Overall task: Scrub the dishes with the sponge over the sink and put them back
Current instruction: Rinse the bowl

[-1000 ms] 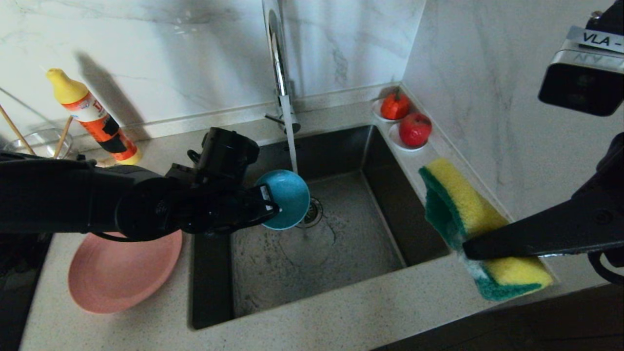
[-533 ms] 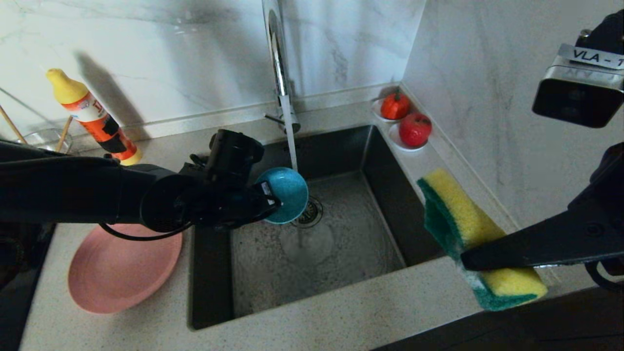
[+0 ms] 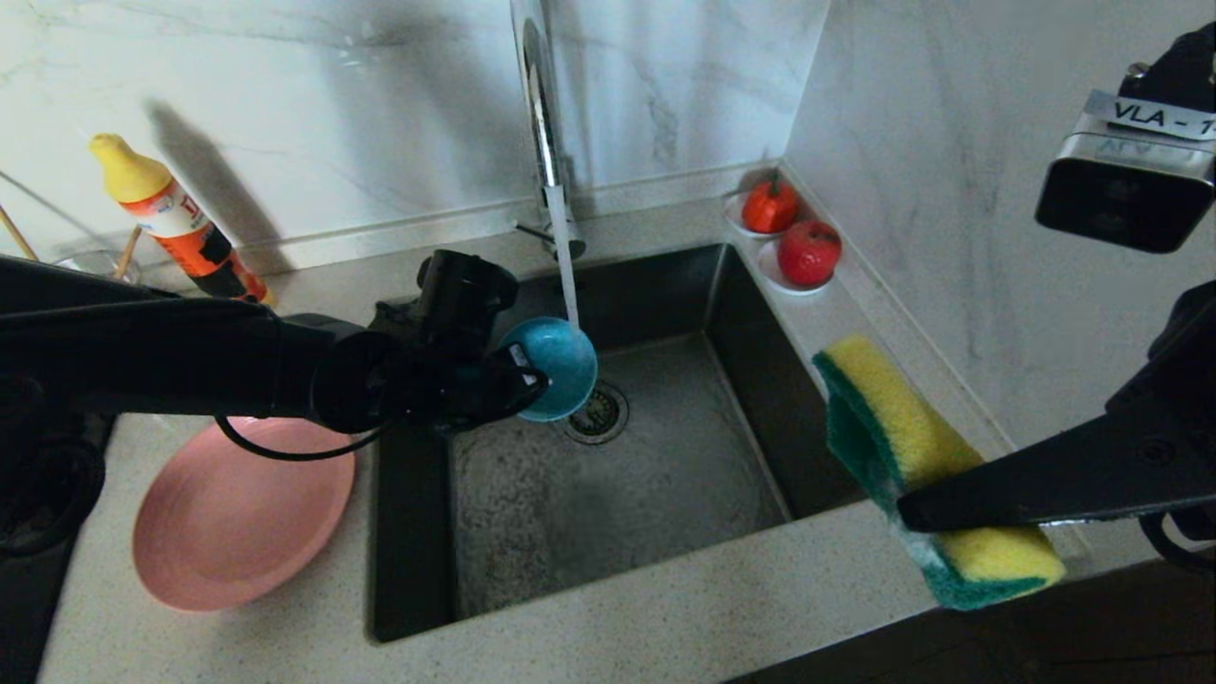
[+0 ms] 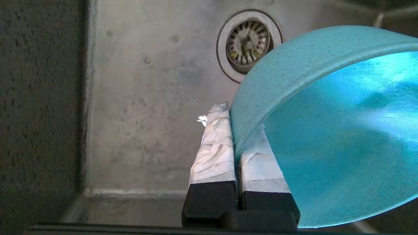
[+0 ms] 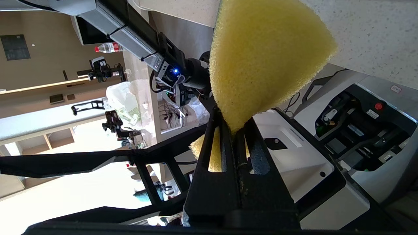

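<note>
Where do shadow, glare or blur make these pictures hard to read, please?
Head view: the bottle casts a hard shadow on the wall. Left wrist view: glare whitens the inside of the teal bowl. Right wrist view: the bright room behind the sponge is washed out.

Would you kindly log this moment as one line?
left tool: shut on teal bowl, under tap stream | right tool: shut on sponge | pink plate: on counter

teal bowl, pink plate, yellow-green sponge
</note>
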Robot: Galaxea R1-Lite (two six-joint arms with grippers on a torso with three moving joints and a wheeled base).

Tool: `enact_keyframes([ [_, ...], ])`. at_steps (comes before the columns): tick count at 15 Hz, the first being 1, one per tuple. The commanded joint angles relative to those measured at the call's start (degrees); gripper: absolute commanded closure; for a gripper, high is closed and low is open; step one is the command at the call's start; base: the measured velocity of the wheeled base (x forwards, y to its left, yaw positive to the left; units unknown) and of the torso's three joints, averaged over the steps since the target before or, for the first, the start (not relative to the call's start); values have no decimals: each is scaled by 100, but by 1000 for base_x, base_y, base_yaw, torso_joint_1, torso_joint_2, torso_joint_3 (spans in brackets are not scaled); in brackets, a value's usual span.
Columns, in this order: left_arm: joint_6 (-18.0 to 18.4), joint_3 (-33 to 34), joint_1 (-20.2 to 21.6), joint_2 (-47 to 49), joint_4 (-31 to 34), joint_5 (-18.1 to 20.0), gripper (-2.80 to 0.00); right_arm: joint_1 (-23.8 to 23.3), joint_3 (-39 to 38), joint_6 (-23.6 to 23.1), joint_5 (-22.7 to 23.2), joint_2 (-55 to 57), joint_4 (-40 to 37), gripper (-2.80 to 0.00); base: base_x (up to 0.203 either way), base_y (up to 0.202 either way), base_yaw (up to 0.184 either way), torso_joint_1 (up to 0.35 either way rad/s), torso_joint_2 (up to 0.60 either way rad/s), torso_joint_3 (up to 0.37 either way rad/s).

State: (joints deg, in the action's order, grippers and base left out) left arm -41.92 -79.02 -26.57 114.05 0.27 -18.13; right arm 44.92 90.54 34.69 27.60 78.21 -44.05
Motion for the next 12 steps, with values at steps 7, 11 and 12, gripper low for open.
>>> enact_keyframes([
  [7, -97, -109, 161, 82, 22, 113, 0, 2, -247, 36, 18, 5, 320, 0, 0, 0, 0, 0, 0, 0],
  [11, -106, 203, 152, -80, 80, 347, 0, 6, -293, 46, 25, 2, 389, 0, 0, 0, 0, 0, 0, 0],
  [12, -106, 254, 152, -140, 87, 427, 0, 0, -309, 37, 18, -2, 401, 0, 0, 0, 0, 0, 0, 0],
])
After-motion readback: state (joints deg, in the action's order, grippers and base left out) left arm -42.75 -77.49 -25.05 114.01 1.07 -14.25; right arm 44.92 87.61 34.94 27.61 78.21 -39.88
